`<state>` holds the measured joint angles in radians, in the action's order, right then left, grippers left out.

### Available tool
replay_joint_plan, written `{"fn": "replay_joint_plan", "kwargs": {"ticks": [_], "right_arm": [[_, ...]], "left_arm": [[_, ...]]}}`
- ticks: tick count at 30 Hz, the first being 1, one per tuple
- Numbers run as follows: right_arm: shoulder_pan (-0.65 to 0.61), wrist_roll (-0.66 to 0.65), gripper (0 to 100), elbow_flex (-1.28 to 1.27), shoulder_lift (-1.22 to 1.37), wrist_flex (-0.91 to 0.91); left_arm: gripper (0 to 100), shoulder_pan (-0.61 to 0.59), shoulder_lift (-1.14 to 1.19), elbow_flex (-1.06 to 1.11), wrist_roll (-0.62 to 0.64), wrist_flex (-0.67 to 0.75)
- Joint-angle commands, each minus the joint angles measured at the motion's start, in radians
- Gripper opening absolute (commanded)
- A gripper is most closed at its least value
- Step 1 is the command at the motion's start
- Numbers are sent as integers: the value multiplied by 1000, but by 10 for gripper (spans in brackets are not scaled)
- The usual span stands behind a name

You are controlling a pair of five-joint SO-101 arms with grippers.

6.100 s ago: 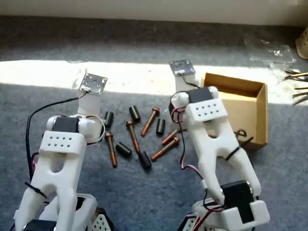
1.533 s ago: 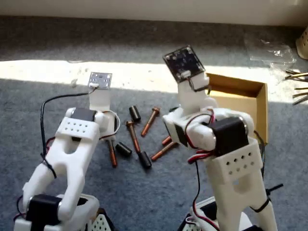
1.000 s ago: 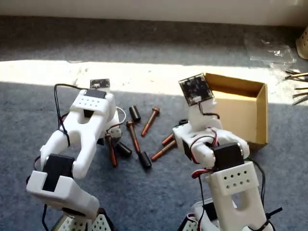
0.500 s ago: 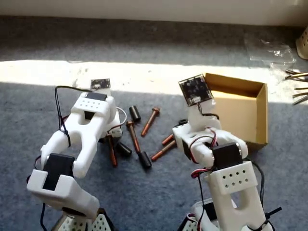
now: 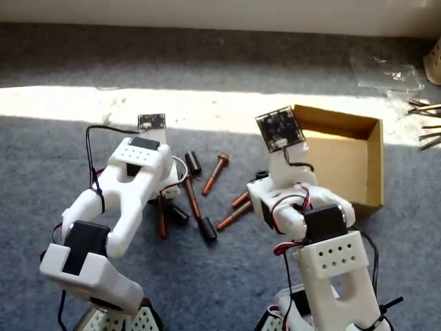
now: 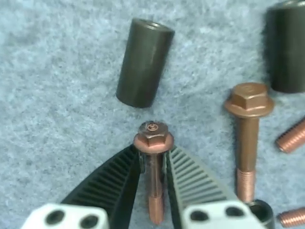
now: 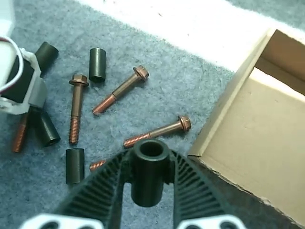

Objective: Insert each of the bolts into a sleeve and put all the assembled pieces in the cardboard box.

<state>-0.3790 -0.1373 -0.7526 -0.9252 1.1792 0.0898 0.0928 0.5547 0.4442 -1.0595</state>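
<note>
My left gripper [image 6: 153,153] is closing on a copper bolt [image 6: 154,139], around its shank just under the hex head, low over the grey carpet. A loose black sleeve [image 6: 144,62] lies just beyond that head. In the high view this arm [image 5: 131,186] stands over the left part of the pile. My right gripper [image 7: 150,160] is shut on a black sleeve [image 7: 150,174], held with its bore toward the camera, above the carpet beside the cardboard box [image 7: 233,98]. Loose bolts [image 5: 215,172] and sleeves [image 5: 193,163] lie between the arms.
The open cardboard box [image 5: 337,118] stands at the right, close to the right arm [image 5: 296,207]. A clear plastic bag [image 5: 382,69] and some tools [image 5: 427,127] lie at the far right. A sunlit strip crosses the carpet behind the pile.
The left arm has come down from its raised pose, and the right arm has risen. The left arm has settled over the left bolts and edged a little to the right. The right arm has kept still for the last second.
</note>
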Motion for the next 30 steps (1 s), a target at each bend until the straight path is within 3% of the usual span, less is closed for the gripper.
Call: {"fn": "replay_joint_plan", "kwargs": {"ticks": [1, 7, 10, 14, 19, 22, 30], "right_arm": [[10, -5, 26, 8, -27, -39], [10, -5, 26, 1, -27, -42], [10, -5, 26, -39, -27, -79], [10, -5, 26, -108, -27, -186], [8, -6, 26, -142, -27, -272], [-48, -11, 26, -142, -28, -285], [-206, -5, 26, -131, -38, -285]], "left_arm": [[51, 10, -4, -2, -3, 12], [43, 10, -4, -2, -8, 11], [4, 16, -15, -2, -130, 2], [5, 25, -15, -65, -216, -103], [5, 18, -16, -162, -224, -212], [5, 15, -16, -226, -229, -269], [5, -2, -16, -496, -391, -526]]}}
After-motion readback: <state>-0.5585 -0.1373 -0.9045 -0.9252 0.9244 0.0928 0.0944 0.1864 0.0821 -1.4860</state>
